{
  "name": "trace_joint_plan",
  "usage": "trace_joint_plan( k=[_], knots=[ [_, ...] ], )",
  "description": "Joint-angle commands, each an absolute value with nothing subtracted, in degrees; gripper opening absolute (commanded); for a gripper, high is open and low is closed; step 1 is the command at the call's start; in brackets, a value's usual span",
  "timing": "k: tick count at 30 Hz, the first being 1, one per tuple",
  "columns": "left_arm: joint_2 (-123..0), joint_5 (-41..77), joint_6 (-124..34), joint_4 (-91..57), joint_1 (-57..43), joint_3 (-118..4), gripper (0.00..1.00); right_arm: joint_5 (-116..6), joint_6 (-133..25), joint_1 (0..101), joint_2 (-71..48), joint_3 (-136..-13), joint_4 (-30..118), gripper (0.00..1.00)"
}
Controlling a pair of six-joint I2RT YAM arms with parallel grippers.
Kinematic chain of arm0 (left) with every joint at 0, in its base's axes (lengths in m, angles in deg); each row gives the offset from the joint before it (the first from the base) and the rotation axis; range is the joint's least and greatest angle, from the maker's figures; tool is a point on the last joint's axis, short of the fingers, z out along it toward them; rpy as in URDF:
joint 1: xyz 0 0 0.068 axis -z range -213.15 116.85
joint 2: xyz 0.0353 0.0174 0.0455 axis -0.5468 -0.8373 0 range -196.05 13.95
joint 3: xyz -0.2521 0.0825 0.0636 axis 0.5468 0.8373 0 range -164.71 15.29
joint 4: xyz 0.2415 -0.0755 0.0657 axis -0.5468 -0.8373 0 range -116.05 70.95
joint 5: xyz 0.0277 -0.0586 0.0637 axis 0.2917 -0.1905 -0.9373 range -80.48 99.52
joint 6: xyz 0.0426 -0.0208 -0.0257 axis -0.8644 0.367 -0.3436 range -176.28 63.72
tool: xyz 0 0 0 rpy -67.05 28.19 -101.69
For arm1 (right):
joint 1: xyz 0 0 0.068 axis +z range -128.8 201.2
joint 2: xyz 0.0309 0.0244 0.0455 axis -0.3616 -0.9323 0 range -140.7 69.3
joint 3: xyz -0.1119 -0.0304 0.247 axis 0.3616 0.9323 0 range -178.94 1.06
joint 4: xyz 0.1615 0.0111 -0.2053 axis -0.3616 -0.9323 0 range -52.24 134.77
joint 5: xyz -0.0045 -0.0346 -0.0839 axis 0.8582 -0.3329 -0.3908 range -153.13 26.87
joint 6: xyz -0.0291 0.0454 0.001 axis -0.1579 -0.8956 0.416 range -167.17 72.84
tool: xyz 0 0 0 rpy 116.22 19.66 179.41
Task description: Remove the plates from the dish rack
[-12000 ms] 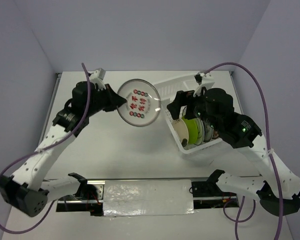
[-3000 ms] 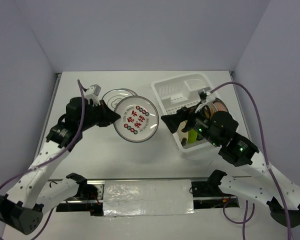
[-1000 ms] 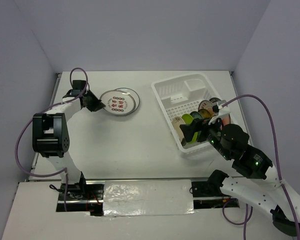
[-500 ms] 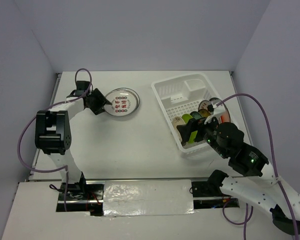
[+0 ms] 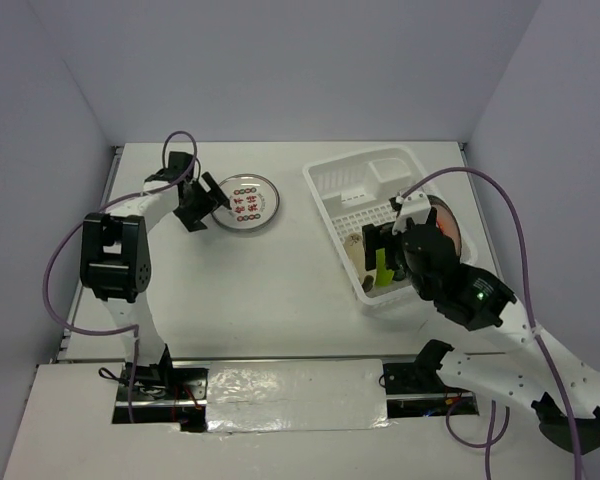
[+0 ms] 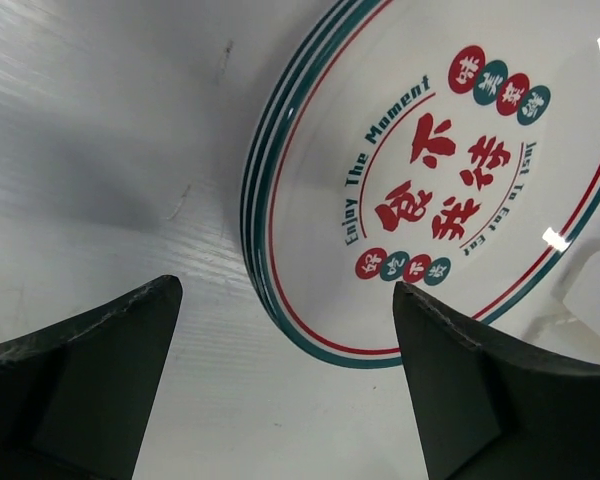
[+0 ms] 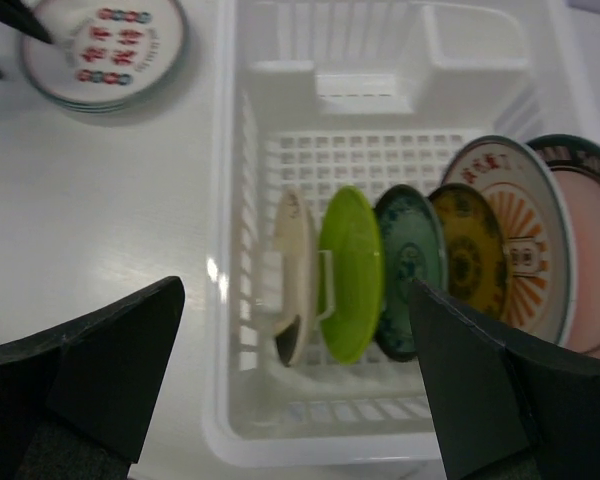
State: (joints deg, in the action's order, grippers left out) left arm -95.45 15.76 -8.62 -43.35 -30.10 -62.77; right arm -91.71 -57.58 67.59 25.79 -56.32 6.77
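Observation:
On the table at the left lies a stack of teal-rimmed plates (image 5: 245, 202) with red and teal lettering (image 6: 435, 175). My left gripper (image 5: 202, 204) is open just beside the stack's left edge, fingers (image 6: 90, 380) spread and nothing between them. The white dish rack (image 5: 345, 180) holds several plates on edge: a cream one (image 7: 295, 265), a lime green one (image 7: 352, 270), a teal one (image 7: 410, 268), a yellow one (image 7: 468, 262) and larger patterned ones (image 7: 510, 235). My right gripper (image 7: 295, 288) hovers open above the rack's near end, over the cream and green plates.
The rack has a small side compartment (image 7: 475, 40) at its far end. The stack of plates (image 7: 105, 45) shows at the top left of the right wrist view. Walls close in the table on three sides, and cables trail from both arms.
My left gripper has opened and let go of the lettered plate, which now lies on the stack. The right arm has moved over the rack's near end.

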Motion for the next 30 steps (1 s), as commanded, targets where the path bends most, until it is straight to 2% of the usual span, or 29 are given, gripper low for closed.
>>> trace_joint_plan(
  k=[1,3,5,7,9,10,12,17,22,26,30],
  knots=[
    [-92.1,11.6,-11.6,-49.5,-30.2,-66.5,1.0,-104.0,-49.6,64.4,22.5,-58.2,3.6,1.0],
    [-89.1,8.8,-12.8,-53.1,-29.7,-66.6,0.99,-104.7,-46.0,58.8,19.7,-57.7,3.6,1.0],
    [-81.4,7.0,-14.7,-53.9,-29.2,-63.6,1.0,-100.7,-44.6,49.6,18.3,-57.7,5.2,1.0],
    [-71.3,6.9,-18.7,-53.1,-27.1,-58.4,1.0,-99.4,-41.8,46.2,18.2,-56.1,9.4,0.98],
    [-62.2,7.3,-24.0,-53.6,-23.6,-53.1,1.0,-100.0,-39.7,44.1,17.5,-55.4,12.0,0.9],
    [-59.3,7.7,-25.4,-54.0,-22.2,-51.5,1.0,-101.0,-38.7,43.4,16.5,-55.3,12.8,0.82],
    [-51.8,9.0,-29.8,-55.3,-18.7,-47.0,0.99,-102.1,-36.6,42.7,14.6,-55.2,15.3,0.78],
    [-37.2,8.6,-34.7,-57.6,-17.5,-39.9,1.0,-100.9,-34.4,41.2,11.2,-54.7,18.4,0.65],
    [-32.9,7.4,-33.8,-55.4,-17.4,-36.7,1.0,-102.1,-33.9,40.1,7.3,-54.0,20.1,0.58],
    [-35.2,7.8,-33.5,-55.9,-17.4,-36.5,0.99,-102.1,-32.4,39.6,5.8,-51.8,21.7,0.47],
    [-36.1,8.4,-33.6,-55.8,-17.2,-36.4,1.0,-102.8,-31.4,39.4,6.4,-48.9,25.8,0.45]
  ],
)
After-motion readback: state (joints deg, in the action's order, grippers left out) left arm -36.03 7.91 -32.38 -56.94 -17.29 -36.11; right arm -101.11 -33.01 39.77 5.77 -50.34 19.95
